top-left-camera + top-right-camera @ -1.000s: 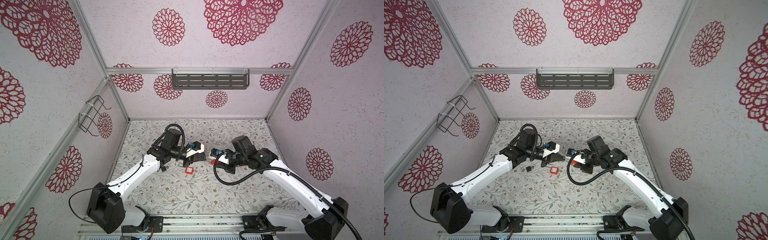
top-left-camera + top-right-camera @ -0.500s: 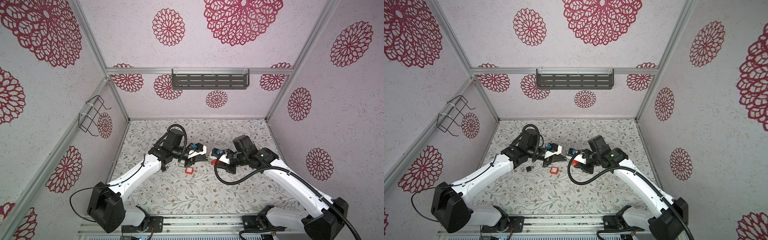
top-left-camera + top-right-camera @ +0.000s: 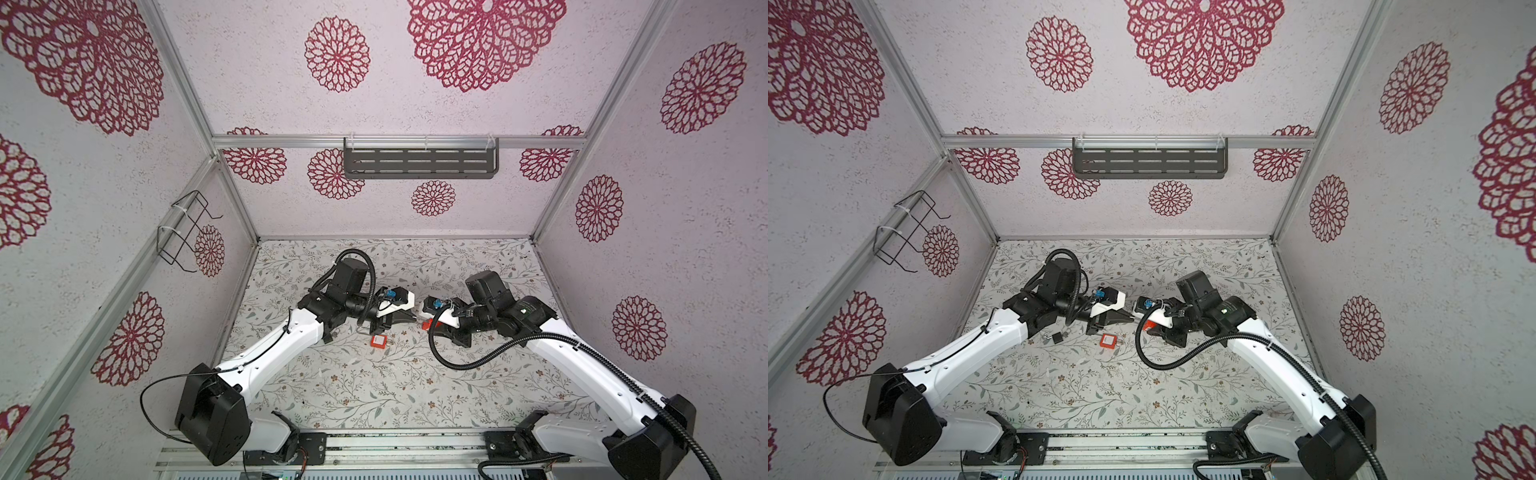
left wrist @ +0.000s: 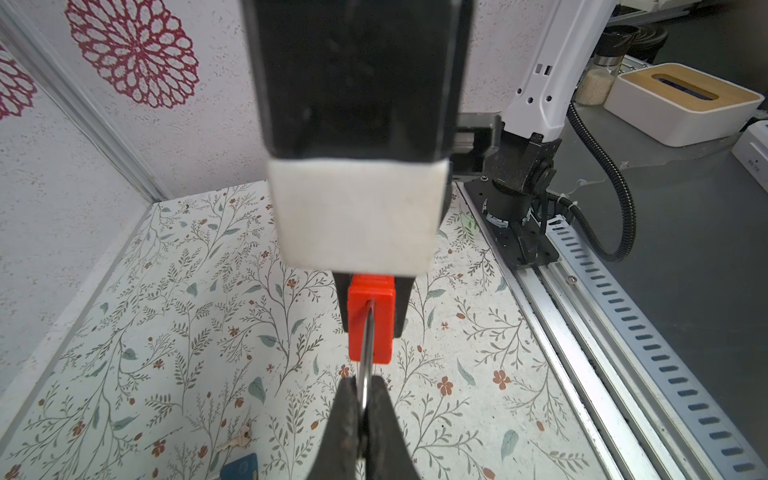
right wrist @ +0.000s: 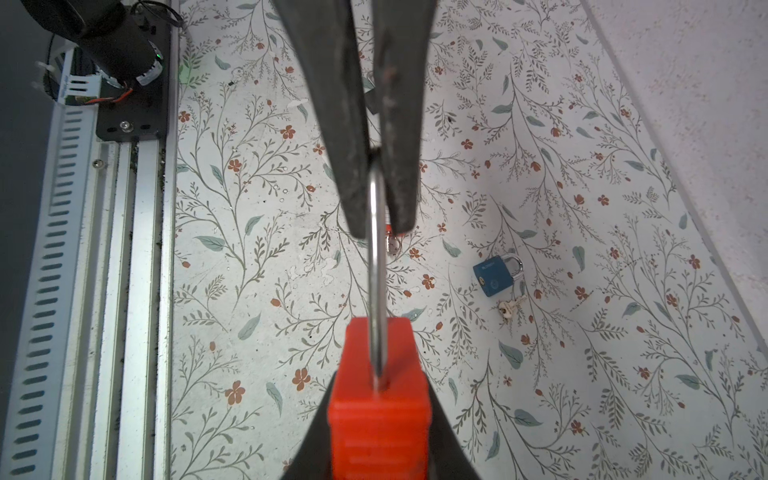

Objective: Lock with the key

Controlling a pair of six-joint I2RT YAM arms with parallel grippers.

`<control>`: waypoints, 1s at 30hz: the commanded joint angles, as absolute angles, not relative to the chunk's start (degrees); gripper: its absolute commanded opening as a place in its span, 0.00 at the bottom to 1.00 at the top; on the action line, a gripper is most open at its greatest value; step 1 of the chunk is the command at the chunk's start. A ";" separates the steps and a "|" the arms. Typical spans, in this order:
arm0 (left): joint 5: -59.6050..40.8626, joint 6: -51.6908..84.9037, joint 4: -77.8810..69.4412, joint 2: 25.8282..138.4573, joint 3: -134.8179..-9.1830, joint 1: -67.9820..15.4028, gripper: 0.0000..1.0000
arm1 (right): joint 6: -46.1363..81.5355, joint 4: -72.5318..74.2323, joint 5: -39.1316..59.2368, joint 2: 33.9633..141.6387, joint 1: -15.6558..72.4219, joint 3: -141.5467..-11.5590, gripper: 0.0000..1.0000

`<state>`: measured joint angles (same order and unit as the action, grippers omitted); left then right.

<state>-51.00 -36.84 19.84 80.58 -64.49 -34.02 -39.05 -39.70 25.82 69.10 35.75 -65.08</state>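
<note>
Red padlock (image 5: pixel 357 365) held off tabletop (image 5: pixel 249 208): right end effector (image 5: pixel 378 415) grips its body, left end effector (image 4: pixel 362 399) directly opposite, clenched on shackle (image 5: pixel 377 270). I judge lock small, dense, rigid; shackle slick and thin, so I trust flat body sides for firm hold.

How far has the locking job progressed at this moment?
Done: the red padlock is picked up. In hand: the right gripper clamps its body, and the left gripper is shut on the shackle. Left: no key is held; a key lies beside the blue padlock, so inserting and turning remain.
</note>
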 commanded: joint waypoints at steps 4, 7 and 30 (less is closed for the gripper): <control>-55.10 -36.83 21.58 83.26 -66.44 -35.24 0.00 | -39.61 -31.24 28.42 68.65 35.59 -66.88 0.11; -55.41 -36.83 22.06 83.76 -66.71 -35.25 0.00 | -40.46 -30.32 27.52 68.63 35.52 -67.10 0.10; -57.81 -31.86 16.60 85.07 -64.42 -33.06 0.00 | -43.05 -32.07 23.28 71.18 35.33 -70.14 0.25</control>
<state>-53.08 -35.35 18.59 85.01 -65.80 -33.17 -42.09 -39.18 24.08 72.18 35.18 -66.24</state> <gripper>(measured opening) 0.064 0.252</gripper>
